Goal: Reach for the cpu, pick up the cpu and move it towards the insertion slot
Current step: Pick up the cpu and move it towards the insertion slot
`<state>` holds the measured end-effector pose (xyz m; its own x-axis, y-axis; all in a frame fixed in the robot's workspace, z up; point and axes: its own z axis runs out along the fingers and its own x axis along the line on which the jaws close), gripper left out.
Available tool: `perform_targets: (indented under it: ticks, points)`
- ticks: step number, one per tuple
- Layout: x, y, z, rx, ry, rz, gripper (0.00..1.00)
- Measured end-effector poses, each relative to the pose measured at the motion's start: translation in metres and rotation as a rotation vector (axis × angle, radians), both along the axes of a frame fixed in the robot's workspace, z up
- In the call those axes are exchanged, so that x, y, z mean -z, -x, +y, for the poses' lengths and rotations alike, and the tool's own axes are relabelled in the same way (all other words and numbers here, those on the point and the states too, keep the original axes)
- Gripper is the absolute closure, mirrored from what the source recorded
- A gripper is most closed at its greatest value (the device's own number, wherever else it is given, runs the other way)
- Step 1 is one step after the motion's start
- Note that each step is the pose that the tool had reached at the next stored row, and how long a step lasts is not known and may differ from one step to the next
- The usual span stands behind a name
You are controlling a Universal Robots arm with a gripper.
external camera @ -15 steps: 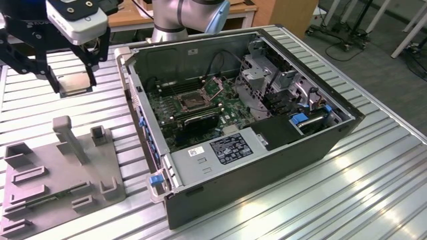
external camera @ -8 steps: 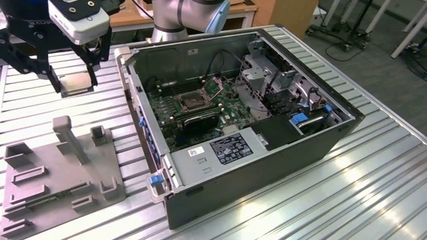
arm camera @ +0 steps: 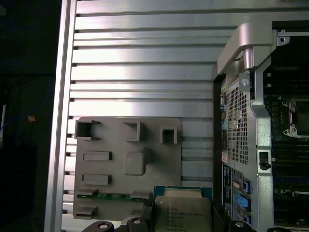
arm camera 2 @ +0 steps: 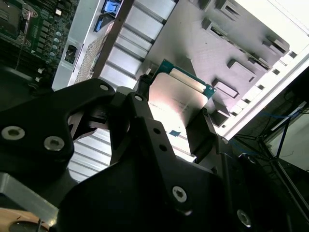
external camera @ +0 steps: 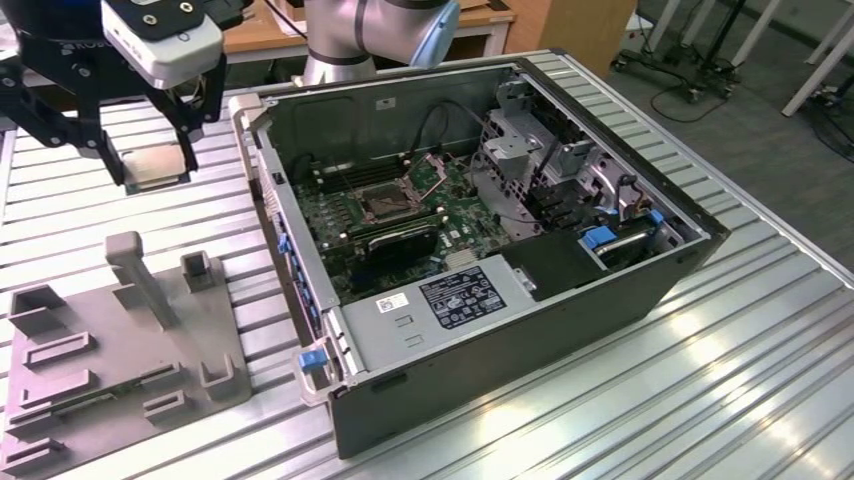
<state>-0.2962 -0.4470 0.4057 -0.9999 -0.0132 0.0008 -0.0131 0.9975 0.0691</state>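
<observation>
Plainly the pick is done. The claw [external camera: 150, 158] is clamped on the cpu [arm camera 2: 177, 99], its two black fingers [arm camera 2: 205, 128] pressing on opposite edges of the chip. In both wrist views the pale metal face lies open between them, with the green rim of the board showing along one side. That edge grip probably keeps the fingers off the chip's faces and holds it flat and level, much as the socket lies.

Seen in the exterior view, the cpu hangs in the air outside the computer case [external camera: 534, 300], off the case's rear port side toward the exterior view's left and well apart from it. It is raised clear of the counter [external camera: 694, 380] and of the grey tray [external camera: 200, 330], which also lies beside the case on that side. No chip shows in the tray recesses that can be seen, which fits it being the source, though I cannot be sure which recess held the chip.

The insertion slot [external camera: 379, 205] sits inside the case on the green board, a silvery frame round a dark centre, and nothing is seated in it. The case wall stands between the chip and the slot. By my judgement the carry is at an early stage, with most of the way to the slot not yet covered.
</observation>
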Motion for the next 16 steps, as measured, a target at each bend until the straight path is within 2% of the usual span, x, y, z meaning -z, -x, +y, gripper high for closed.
perform_targets:
  ticks: [16]
  points:
    - [0.0,-0.0041,0.0,0.0,0.0,0.0001,0.45]
